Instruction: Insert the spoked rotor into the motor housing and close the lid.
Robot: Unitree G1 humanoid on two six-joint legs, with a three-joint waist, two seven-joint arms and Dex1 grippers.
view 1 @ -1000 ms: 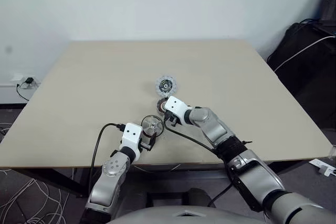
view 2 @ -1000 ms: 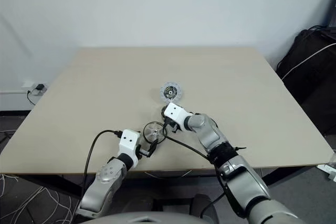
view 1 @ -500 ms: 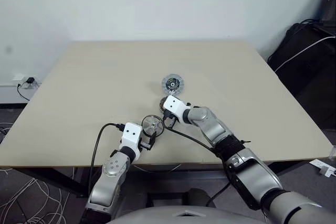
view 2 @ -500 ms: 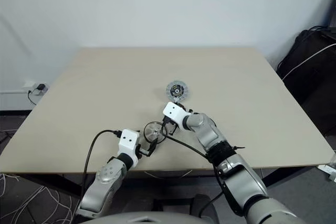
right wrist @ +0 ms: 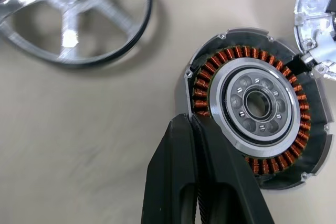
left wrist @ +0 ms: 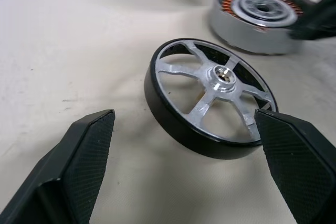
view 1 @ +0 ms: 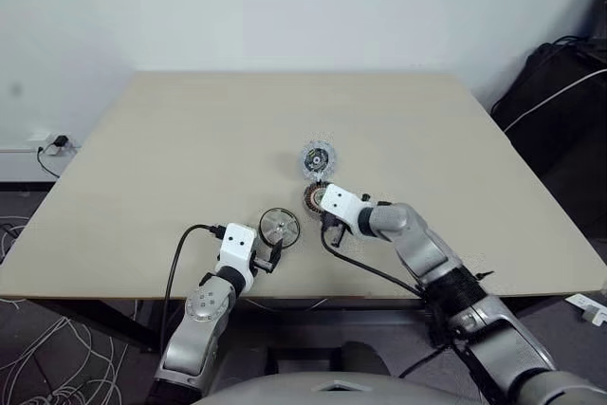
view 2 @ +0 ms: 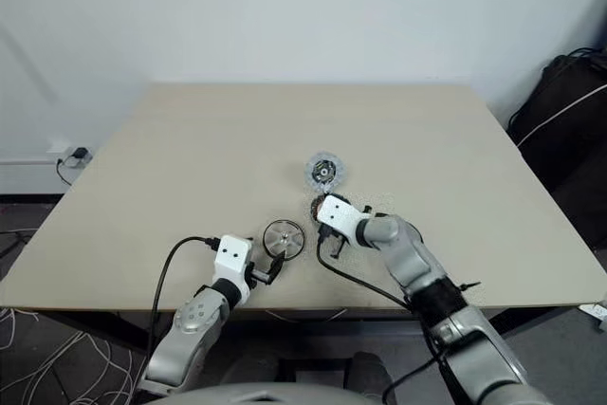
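Observation:
The spoked rotor (view 1: 279, 226), a dark-rimmed wheel with silver spokes, lies near the table's front edge. My left gripper (left wrist: 184, 119) is open, one finger on each side of the wheel's near rim and neither touching it. The motor housing (right wrist: 257, 103), its copper coils facing up, sits just behind and right of the rotor. My right gripper (right wrist: 185, 121) is shut with nothing between its fingers, its tips at the housing's rim. In the left eye view the housing (view 1: 311, 198) is partly hidden by the right wrist. The lid (view 1: 318, 156) lies right behind the housing.
The beige table (view 1: 190, 139) has wide bare room to the left and behind the parts. Its front edge runs close below the rotor. A black bag (view 1: 560, 92) stands on the floor past the right edge. Black cables trail from both wrists.
My right gripper has shut and pulled back to the right, uncovering more of the housing. The left gripper and the rotor have stayed put. The view has shifted slightly.

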